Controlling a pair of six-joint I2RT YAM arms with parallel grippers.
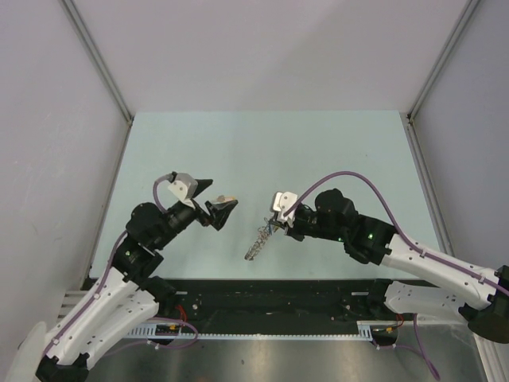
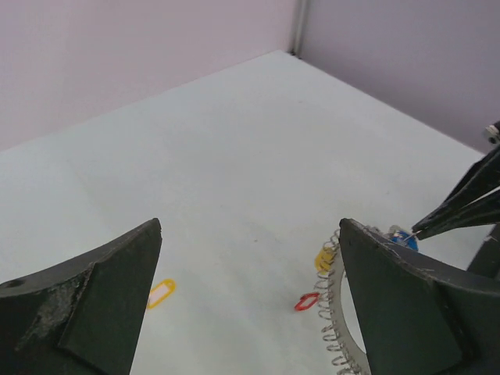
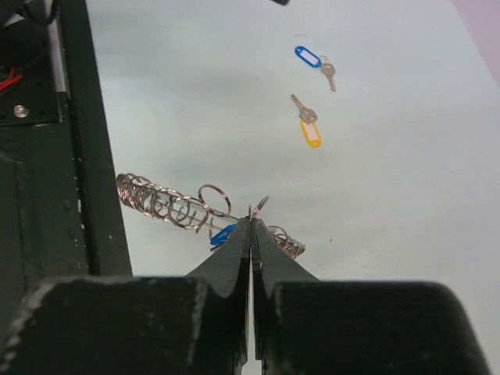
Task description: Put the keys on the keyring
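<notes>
My right gripper (image 3: 251, 223) is shut on the keyring (image 3: 160, 201), a coil of wire loops held above the table near its front edge (image 1: 256, 245). A blue tag (image 3: 222, 233) hangs on the coil just left of the fingertips. In the left wrist view the coil (image 2: 334, 316) shows beside my right-hand finger (image 2: 406, 305), with a yellow tag (image 2: 324, 258) and a red tag (image 2: 306, 301) against it. My left gripper (image 1: 215, 199) stands wide open with nothing in it, just left of the ring. Two loose keys lie on the table, one blue-tagged (image 3: 308, 56) and one yellow-tagged (image 3: 310, 133).
The loose key's yellow tag (image 2: 160, 294) lies on the pale green table (image 1: 262, 151) by my left-hand finger (image 2: 101, 305). A black rail (image 3: 86, 156) runs along the table's near edge. Grey walls close in the far and side edges.
</notes>
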